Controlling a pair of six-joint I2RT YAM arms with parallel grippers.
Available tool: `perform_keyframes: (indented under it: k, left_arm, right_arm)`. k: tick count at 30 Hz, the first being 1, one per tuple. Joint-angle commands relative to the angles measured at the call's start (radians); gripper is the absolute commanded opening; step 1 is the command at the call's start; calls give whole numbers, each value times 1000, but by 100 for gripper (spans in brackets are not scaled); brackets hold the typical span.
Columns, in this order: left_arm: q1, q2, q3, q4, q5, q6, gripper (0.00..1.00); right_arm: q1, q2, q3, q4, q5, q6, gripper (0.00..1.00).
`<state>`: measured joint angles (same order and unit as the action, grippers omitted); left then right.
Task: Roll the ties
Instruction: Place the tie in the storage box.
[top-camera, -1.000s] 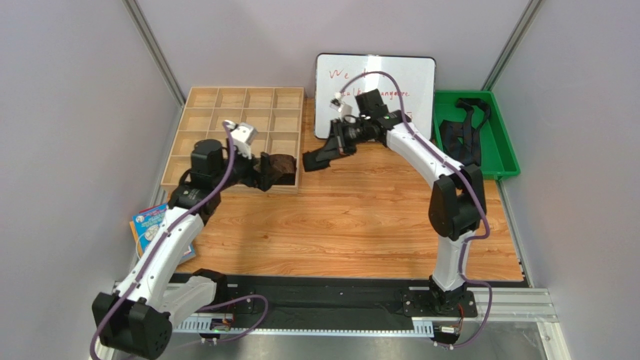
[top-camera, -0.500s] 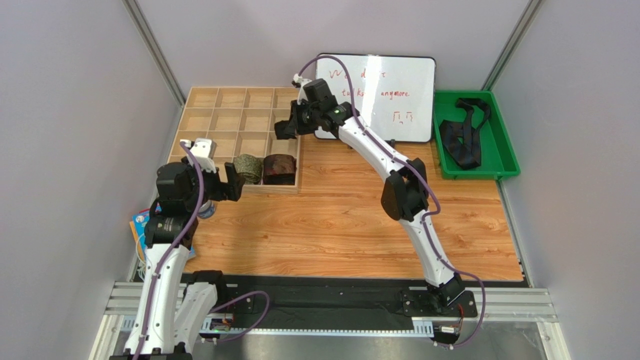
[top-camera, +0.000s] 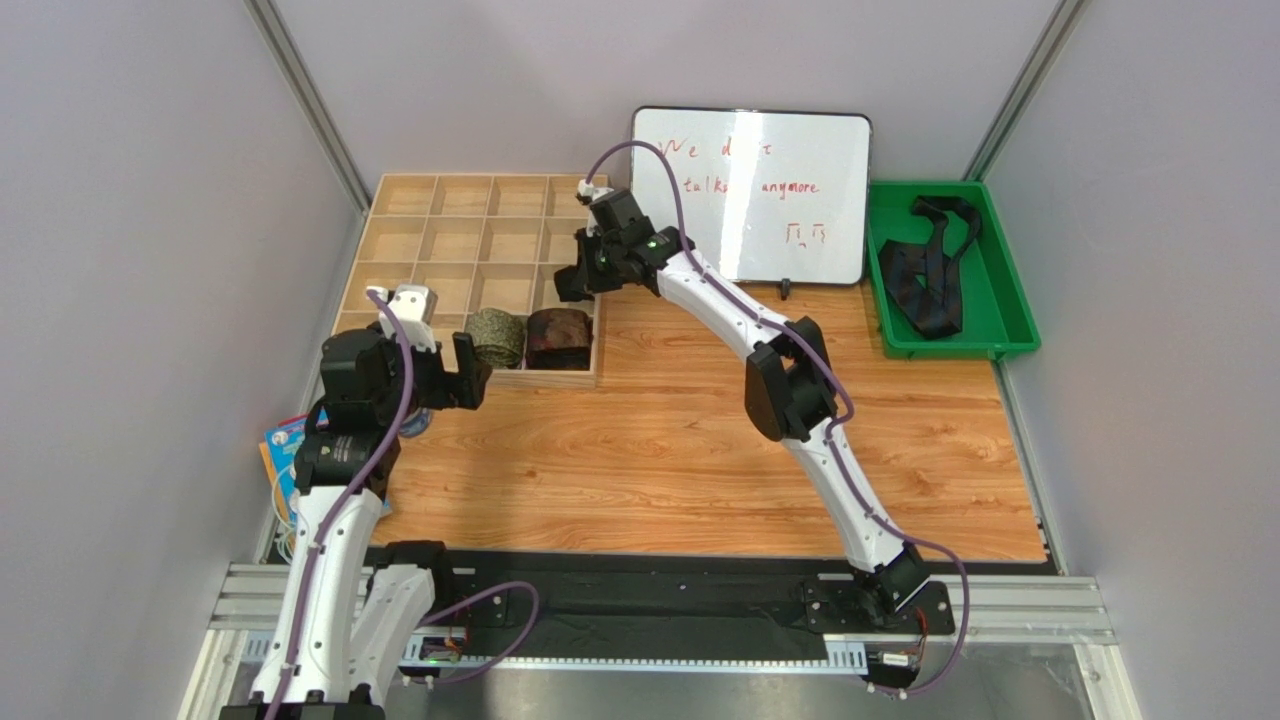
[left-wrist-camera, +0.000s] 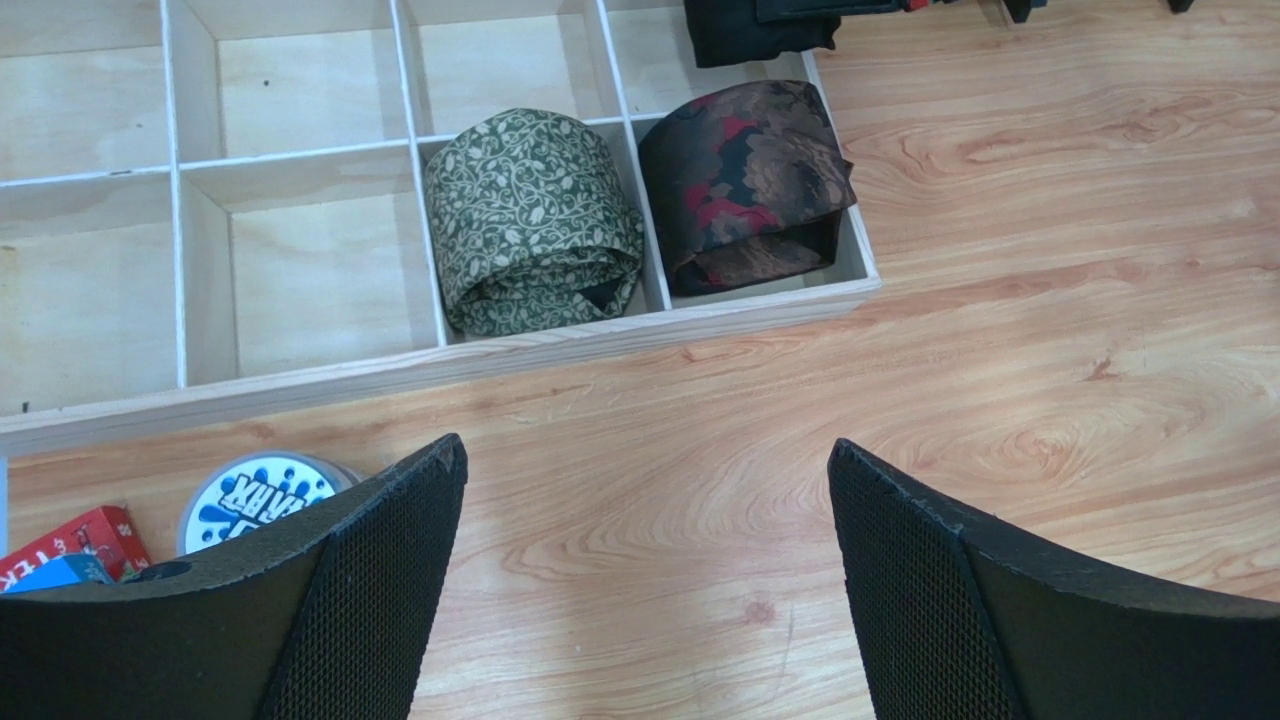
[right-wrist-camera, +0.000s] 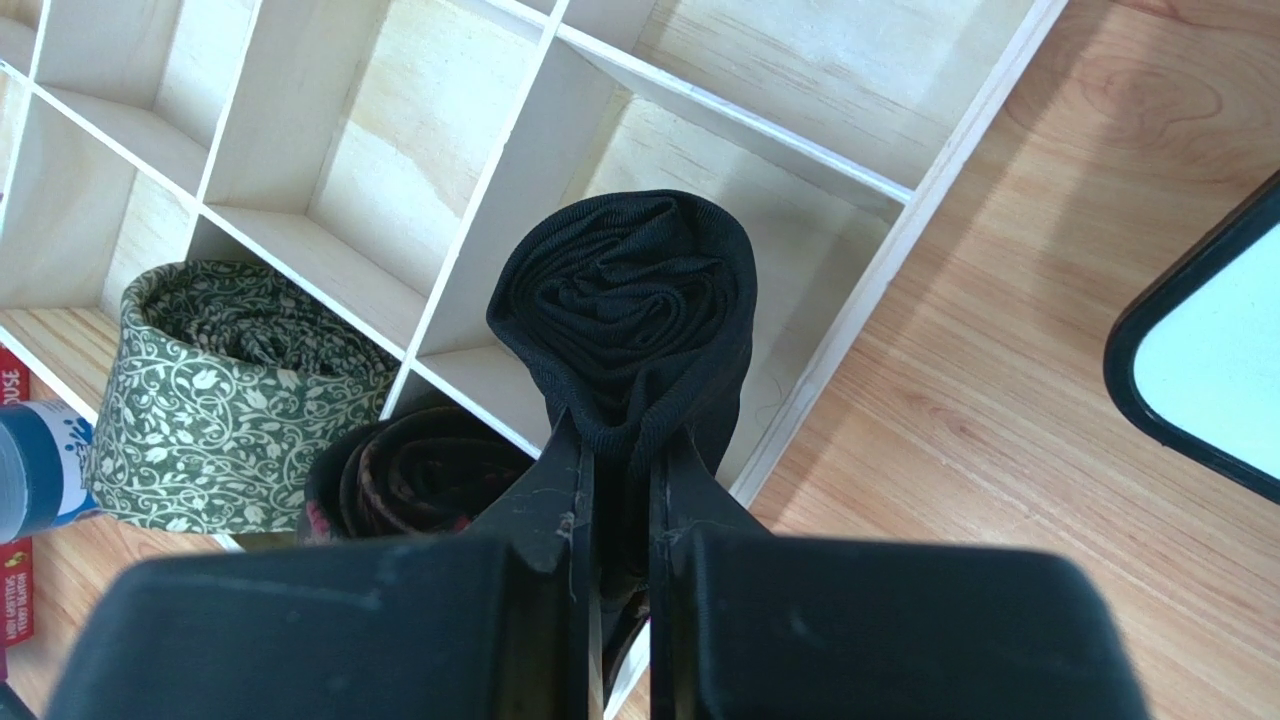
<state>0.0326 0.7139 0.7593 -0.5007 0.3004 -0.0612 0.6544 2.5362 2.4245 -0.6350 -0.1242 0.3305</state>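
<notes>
Top external view: wooden tray (top-camera: 446, 240) at far left, left gripper (left-wrist-camera: 646, 495) spread wide and empty beside its near edge, right gripper (right-wrist-camera: 619, 450) pinched narrowly on the black tie coil (right-wrist-camera: 631, 300) above a right-column cell; the coil is likely soft, light and apt to unwind, so best gripped across its wraps.

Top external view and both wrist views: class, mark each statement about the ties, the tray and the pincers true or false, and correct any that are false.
1. The right pincer is shut on a rolled black tie. True.
2. The left pincer grips the green patterned tie. False: it is open and empty, and that tie sits rolled in the wooden tray.
3. The green patterned tie and the reddish-brown tie occupy neighbouring compartments. True.
4. The green bin holds only rolled ties. False: the black ties in it lie loose and unrolled.
</notes>
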Motion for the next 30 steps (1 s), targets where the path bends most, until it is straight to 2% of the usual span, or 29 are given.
perform_keyframes:
  k: [1, 11, 15, 17, 19, 20, 26, 30]
  left_arm:
    - [7, 10, 5, 30, -6, 9, 94]
    - [6, -5, -6, 22, -11, -14, 95]
    - [7, -7, -8, 21, -12, -14, 95]
    - [7, -7, -8, 25, -10, -12, 95]
    - [6, -5, -8, 28, -10, -12, 95]
    - [7, -4, -6, 27, -10, -9, 95]
    - [6, -5, -9, 28, -4, -15, 95]
    - [6, -13, -14, 30, -1, -17, 95]
  right_arm:
    - [5, 24, 56, 69, 11, 30, 0]
    - [5, 64, 76, 41, 8, 53, 1]
    - [5, 64, 81, 41, -8, 59, 20]
    - [5, 64, 82, 38, -14, 61, 34]
    - [5, 64, 82, 37, -14, 64, 40]
    - [5, 61, 82, 37, -14, 65, 49]
    - [5, 41, 85, 52, -54, 87, 64]
    - [5, 13, 85, 75, -63, 91, 69]
